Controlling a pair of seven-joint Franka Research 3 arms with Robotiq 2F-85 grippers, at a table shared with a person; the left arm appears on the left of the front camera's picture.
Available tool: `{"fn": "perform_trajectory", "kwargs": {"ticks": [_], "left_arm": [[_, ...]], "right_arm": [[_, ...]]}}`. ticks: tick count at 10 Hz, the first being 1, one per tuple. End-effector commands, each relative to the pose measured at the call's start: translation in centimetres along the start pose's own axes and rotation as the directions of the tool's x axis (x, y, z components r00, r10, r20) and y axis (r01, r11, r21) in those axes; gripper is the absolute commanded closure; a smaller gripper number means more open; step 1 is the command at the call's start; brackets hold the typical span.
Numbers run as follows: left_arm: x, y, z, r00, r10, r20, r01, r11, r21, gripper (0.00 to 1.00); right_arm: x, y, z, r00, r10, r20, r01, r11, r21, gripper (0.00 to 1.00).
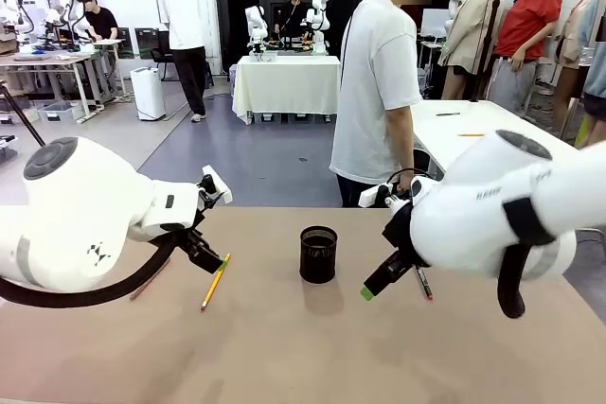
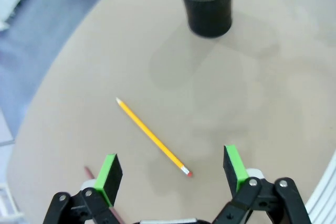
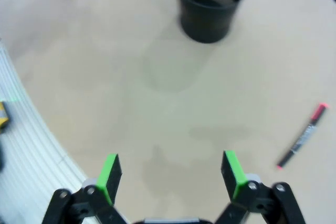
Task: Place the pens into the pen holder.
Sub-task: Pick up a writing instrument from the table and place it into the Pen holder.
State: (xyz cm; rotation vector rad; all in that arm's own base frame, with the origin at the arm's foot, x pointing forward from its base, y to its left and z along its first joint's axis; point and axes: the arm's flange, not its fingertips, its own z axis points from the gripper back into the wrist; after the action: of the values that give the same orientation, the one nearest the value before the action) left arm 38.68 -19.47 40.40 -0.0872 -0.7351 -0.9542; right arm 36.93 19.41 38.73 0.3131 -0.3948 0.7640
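Observation:
The black mesh pen holder (image 1: 318,254) stands upright mid-table, also seen in the left wrist view (image 2: 206,2) and the right wrist view (image 3: 210,4). A yellow pencil (image 1: 215,283) lies flat to its left, running out ahead of my open left gripper (image 2: 171,167), its eraser end between the green pads. A reddish-brown pencil (image 2: 89,172) peeks out by the left finger. My left gripper (image 1: 222,260) hovers well above the yellow pencil. A black marker with red ends (image 1: 423,283) (image 3: 303,137) lies right of the holder. My right gripper (image 1: 367,291) (image 3: 170,170) hangs open over bare table between holder and marker.
A person in a white shirt (image 1: 377,92) stands at the far edge of the tan table (image 1: 303,357). The table's rounded edge (image 2: 37,108) runs close to the left gripper's side. Bare surface lies in front of the holder.

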Motion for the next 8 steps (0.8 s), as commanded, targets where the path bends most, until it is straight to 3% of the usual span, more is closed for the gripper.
{"fn": "perform_trajectory", "kwargs": {"ticks": [1, 3, 5, 8], "left_arm": [[-4.7, 0.1, 1.9, 0.991, -0.111, 0.071, 0.112, 0.994, -0.011, 0.0], [-6.4, -1.6, 3.8, 0.974, -0.219, 0.053, 0.216, 0.975, 0.06, 0.0], [-8.6, -3.1, 5.8, 0.971, -0.237, 0.036, 0.232, 0.967, 0.102, 0.0], [-11.9, -5.7, 9.7, 0.963, -0.194, 0.186, 0.163, 0.972, 0.172, 0.0]], "right_arm": [[0.8, -2.4, 2.2, 1.0, 0.03, -0.008, -0.029, 0.993, 0.111, 0.0], [2.4, -1.9, 4.4, 0.993, 0.109, 0.041, -0.114, 0.985, 0.127, 0.0], [4.2, -2.4, 7.2, 0.986, 0.14, 0.088, -0.15, 0.983, 0.109, 0.0], [5.6, -4.7, 11.3, 0.948, 0.245, 0.201, -0.263, 0.962, 0.068, 0.0]]}}
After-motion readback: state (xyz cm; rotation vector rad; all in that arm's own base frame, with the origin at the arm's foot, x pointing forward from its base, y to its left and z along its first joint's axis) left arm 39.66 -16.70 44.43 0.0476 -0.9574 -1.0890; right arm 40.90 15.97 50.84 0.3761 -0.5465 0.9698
